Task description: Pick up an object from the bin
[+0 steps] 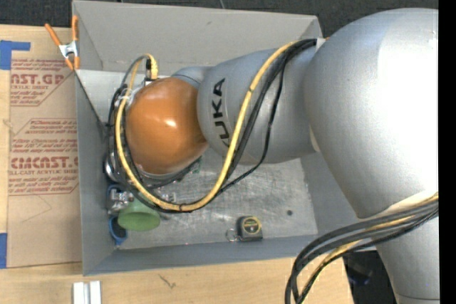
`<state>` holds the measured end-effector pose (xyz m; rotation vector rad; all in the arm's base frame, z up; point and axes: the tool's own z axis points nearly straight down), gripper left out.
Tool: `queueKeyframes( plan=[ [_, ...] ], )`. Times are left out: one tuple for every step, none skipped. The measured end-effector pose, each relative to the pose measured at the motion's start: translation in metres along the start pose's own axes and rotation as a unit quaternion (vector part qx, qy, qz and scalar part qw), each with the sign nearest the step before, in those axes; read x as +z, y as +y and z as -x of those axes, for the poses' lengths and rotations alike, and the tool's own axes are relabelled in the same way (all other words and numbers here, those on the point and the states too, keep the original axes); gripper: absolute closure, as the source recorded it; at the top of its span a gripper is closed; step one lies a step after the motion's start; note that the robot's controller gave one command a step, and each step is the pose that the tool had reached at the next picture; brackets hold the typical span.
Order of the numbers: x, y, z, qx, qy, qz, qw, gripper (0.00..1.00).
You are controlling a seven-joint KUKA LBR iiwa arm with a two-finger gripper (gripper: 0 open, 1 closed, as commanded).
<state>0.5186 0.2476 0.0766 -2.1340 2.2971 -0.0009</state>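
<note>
Hangs low over left end of bin (285, 213), jaws' state impossible to tell beneath orange wrist cover (162, 126), with green round piece (139, 220) nearest in lower-left corner; judged nothing lifted, grasp and lift outstanding.

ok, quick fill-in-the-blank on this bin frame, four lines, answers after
1. The dome-shaped cover on the arm's wrist is ____ in colour.
2. The cable looping under that cover is ____.
3. The flat green thing lies in the bin's lower-____ corner in the camera view.
4. The small yellow-and-black thing lies to the ____ of the flat green thing in that view.

Missing words: orange; yellow; left; right.
</note>
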Motion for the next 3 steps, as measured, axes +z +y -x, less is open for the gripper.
queueKeyframes(
  plan=[
    [0.0, 0.005, -0.001, -0.11, -0.0041, -0.005, 0.9939, 0.0],
    [-0.002, 0.004, -0.002, -0.11, -0.0037, -0.005, 0.9939, 1.0],
    [-0.103, 0.003, 0.001, -0.109, -0.0011, -0.001, 0.994, 1.0]
  ],
)
